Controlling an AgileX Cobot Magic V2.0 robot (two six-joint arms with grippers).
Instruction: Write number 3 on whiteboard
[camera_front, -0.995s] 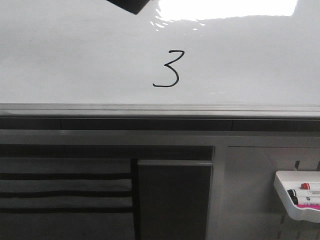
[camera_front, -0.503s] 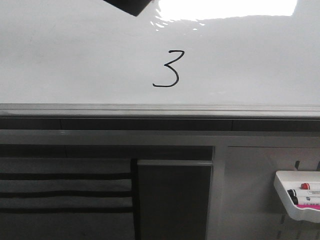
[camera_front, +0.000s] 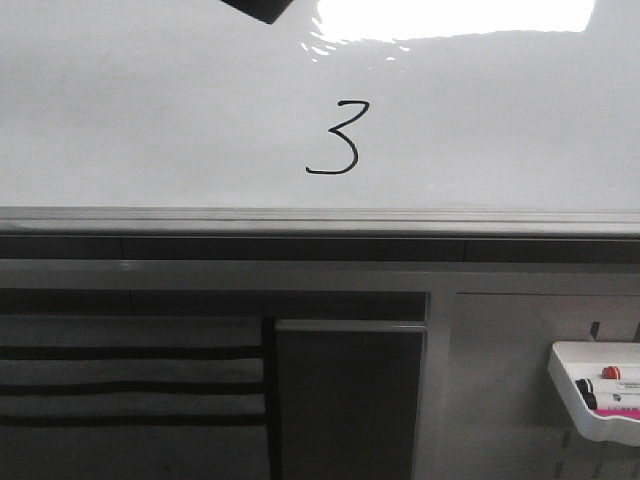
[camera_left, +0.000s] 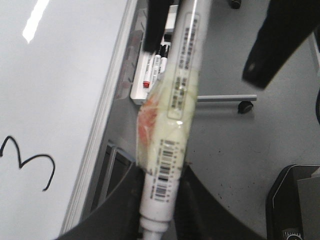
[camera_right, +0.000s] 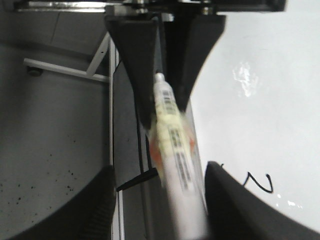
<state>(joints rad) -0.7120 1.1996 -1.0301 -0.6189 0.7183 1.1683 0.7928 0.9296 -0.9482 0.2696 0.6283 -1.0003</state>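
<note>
On whiteboard (camera_front: 150, 110), number 3 (camera_front: 335, 140) beside marker-gripping left end effector (camera_left: 160, 200).

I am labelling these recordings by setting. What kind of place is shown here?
Probably an office or lab room: a large wall whiteboard bearing a hand-drawn number 3, a small tray of markers hung below it, and a castered stand on grey floor.

The one sign that reads clearly is the 3 (camera_front: 335, 139), hand-drawn in thin black line on the whiteboard (camera_front: 150, 120) (flat top, curved lower hook). It also shows in the left wrist view (camera_left: 27, 162); only a part of it shows in the right wrist view. The marker (camera_left: 175, 115) carries a printed label with barcodes and lines of small print, too small and blurred to read.
</note>
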